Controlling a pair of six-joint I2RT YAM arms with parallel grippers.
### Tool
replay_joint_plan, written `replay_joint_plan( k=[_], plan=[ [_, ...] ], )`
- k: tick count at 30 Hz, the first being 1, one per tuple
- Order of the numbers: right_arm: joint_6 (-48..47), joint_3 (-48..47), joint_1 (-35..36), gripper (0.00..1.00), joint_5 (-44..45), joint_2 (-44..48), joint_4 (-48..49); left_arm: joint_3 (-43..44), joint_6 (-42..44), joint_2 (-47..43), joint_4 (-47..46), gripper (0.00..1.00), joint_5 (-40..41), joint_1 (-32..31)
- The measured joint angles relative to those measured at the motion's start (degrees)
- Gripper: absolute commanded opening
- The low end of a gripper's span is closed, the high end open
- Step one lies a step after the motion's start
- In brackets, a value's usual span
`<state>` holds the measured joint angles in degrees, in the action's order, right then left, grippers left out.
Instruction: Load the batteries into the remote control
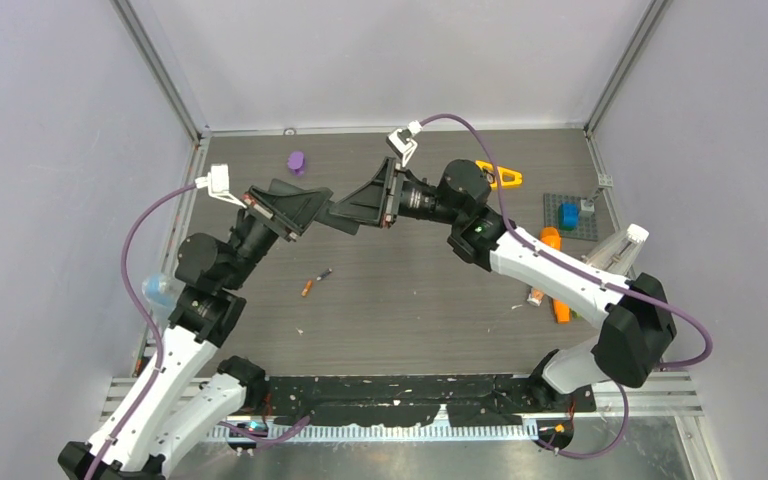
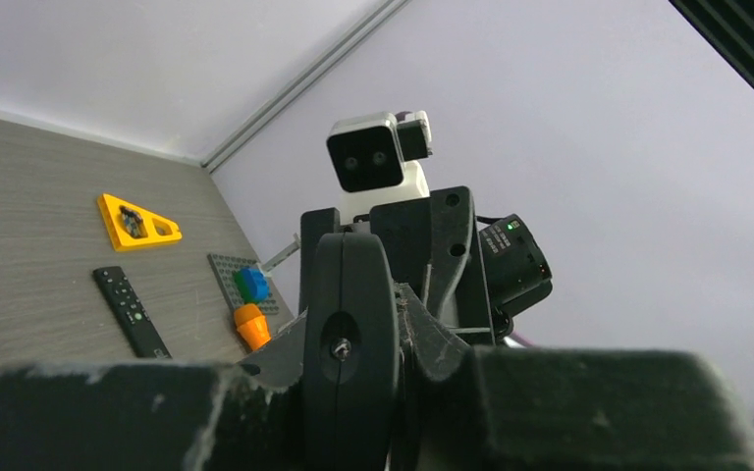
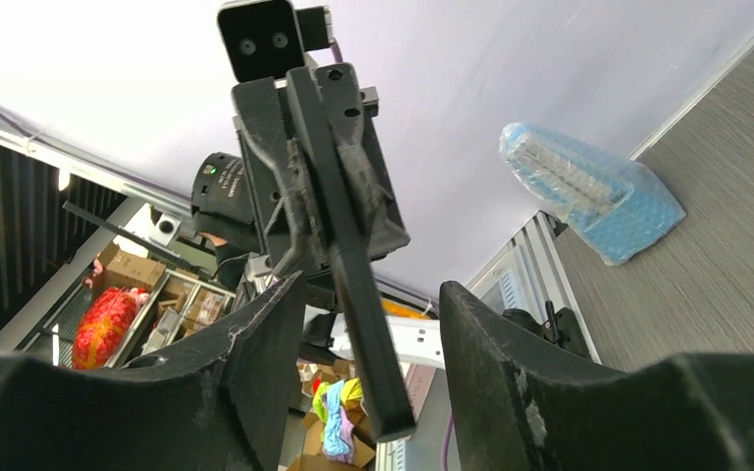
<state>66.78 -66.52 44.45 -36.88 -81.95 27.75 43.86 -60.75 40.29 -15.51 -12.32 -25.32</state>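
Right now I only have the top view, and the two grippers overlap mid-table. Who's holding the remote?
Observer: The left gripper is shut on the remote. The right wrist view shows it edge-on, and the right gripper, fingers open, straddles it.
Operator: Any spare remote on the table?
Observer: Yes, the left wrist view shows a second remote lying flat near the yellow triangle.

Batts [image 1: 307, 289] on table [image 1: 410, 330]; remote [image 3: 353, 285] aloft, edge-on.
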Motion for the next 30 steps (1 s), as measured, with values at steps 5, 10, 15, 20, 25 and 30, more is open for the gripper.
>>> replay_joint_plan(
  k=[5, 10, 15, 20, 25, 30],
  plan=[
    [0.4, -0.7, 0.0, 0.39, 0.2, -2.1, -1.1, 0.0, -1.4, 0.6, 0.4, 0.00, -0.3, 0.0],
    [0.5, -0.8, -0.1, 0.22, -0.1, -2.1, -0.6, 0.0, -4.5, 1.5, 1.2, 0.00, -0.1, 0.7],
    [1.4, 1.6, -0.3, 0.21, -0.1, -1.8, 4.6, 0.2, -8.5, 1.5, 1.7, 0.00, -0.4, 1.8],
    [4.4, 5.9, -1.0, 0.28, 0.8, -1.8, 9.8, 0.2, -9.8, 2.0, 5.1, 0.00, -1.0, 2.2],
    [5.4, 6.3, -2.0, 0.39, 0.8, -1.9, 9.5, 0.4, -10.4, 2.4, 5.0, 0.00, -0.2, 3.4],
    [6.6, 4.9, -3.0, 0.46, 0.7, -2.9, 7.1, 1.9, -9.4, 4.3, 5.4, 0.00, -0.2, 4.0]
  ],
)
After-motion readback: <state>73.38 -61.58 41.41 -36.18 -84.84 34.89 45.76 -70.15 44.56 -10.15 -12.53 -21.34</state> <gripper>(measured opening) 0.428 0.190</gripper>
